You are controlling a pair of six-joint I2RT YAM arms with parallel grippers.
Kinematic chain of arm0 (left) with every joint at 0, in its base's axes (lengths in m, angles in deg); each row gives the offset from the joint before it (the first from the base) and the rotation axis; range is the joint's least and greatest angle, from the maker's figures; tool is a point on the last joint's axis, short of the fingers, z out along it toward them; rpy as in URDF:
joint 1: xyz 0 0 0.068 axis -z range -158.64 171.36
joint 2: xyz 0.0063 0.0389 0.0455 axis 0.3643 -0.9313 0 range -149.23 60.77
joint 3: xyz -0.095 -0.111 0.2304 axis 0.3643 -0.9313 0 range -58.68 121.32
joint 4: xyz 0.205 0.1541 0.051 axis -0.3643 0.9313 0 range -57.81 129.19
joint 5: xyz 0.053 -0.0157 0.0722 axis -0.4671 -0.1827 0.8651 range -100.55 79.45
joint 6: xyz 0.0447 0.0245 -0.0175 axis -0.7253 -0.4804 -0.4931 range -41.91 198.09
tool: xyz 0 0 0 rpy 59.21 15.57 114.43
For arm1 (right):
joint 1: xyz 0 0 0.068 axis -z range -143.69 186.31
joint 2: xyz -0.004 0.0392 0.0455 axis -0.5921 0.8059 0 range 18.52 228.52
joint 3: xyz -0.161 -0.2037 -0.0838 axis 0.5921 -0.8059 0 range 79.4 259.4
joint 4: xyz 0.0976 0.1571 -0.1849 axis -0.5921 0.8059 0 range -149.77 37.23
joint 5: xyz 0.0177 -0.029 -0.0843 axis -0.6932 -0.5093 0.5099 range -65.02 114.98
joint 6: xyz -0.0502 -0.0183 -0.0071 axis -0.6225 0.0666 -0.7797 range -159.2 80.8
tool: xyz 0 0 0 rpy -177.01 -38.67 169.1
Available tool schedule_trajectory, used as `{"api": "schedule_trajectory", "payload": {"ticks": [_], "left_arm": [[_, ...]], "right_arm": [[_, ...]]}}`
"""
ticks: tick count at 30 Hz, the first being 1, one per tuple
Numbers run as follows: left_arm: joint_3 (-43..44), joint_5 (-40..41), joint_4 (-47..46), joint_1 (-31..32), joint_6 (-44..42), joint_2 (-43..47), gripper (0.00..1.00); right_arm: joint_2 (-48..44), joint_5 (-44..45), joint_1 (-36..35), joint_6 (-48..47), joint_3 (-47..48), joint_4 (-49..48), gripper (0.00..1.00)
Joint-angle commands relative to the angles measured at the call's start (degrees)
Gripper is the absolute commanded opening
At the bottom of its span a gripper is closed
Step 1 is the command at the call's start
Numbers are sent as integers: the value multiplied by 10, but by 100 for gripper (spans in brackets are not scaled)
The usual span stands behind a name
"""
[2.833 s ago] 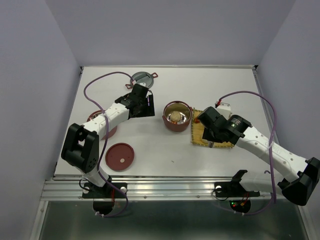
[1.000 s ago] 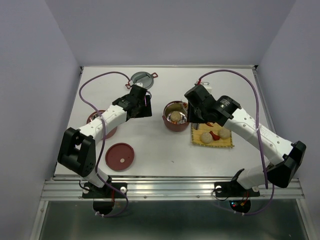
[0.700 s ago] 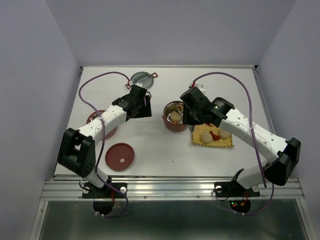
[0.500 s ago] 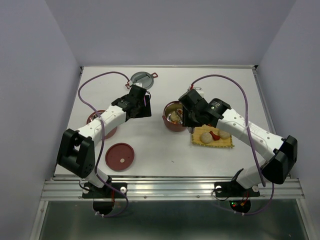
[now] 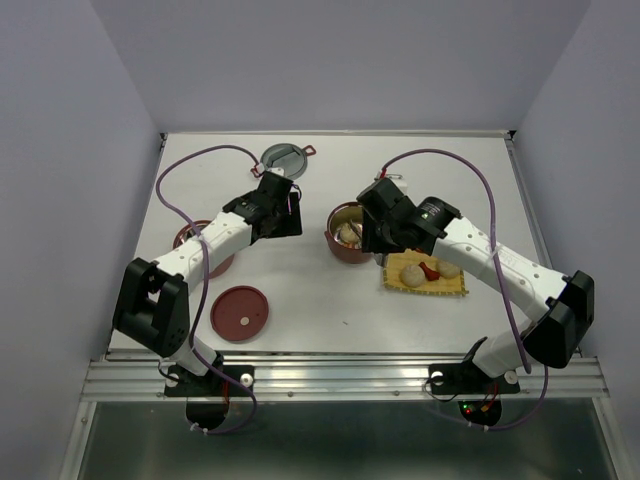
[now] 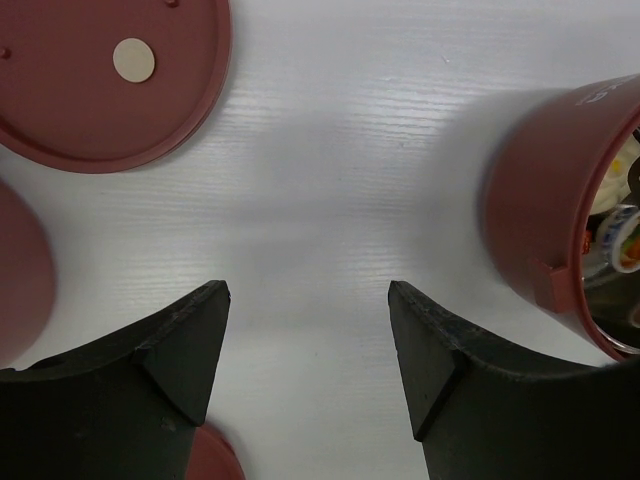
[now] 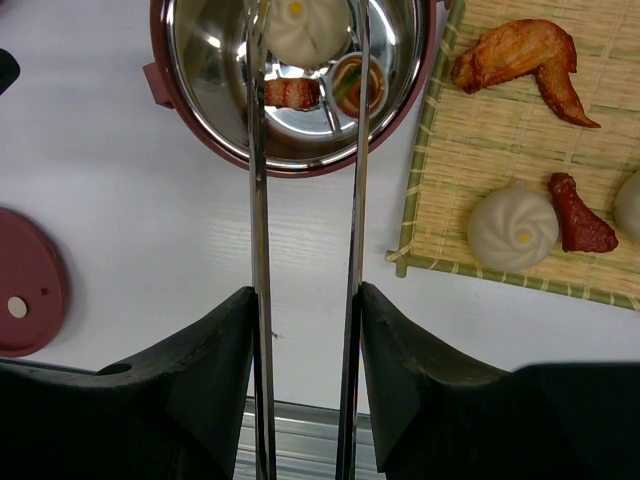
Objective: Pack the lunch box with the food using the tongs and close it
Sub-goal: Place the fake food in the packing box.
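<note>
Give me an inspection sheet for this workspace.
Surface: white table, no damage seen.
Job's things: open bowl holds bun and two small pieces; mat carries fried wing, second bun, red piece; red lid off, near spare bowl.
Clutter: grey disc at far edge.
Grippers: left gripper jaws open, empty; right gripper holds tongs over bowl.
Cables: purple cables loop above arms.
Surroundings: plain walls; nothing else seen.

Counted: three buns (image 7: 513,228), three fried pieces (image 7: 520,60), one tiny round piece (image 7: 358,82). Two dark-red bowls (image 5: 347,256), one red lid (image 5: 240,312), one grey lid (image 5: 283,157). One pair of tongs (image 7: 258,250), one woven mat (image 7: 480,150).
</note>
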Motion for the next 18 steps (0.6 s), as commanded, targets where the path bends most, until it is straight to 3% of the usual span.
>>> {"api": "schedule_trajectory", "payload": {"ticks": [1, 11, 18], "left_arm": [[-8, 12, 0, 2, 3, 32, 76], [-1, 14, 0, 2, -1, 27, 76], [16, 17, 2, 2, -5, 13, 76]], "right_arm": [[-21, 11, -6, 6, 0, -21, 48], [-83, 59, -12, 31, 52, 26, 44], [-144, 130, -12, 82, 56, 130, 44]]}}
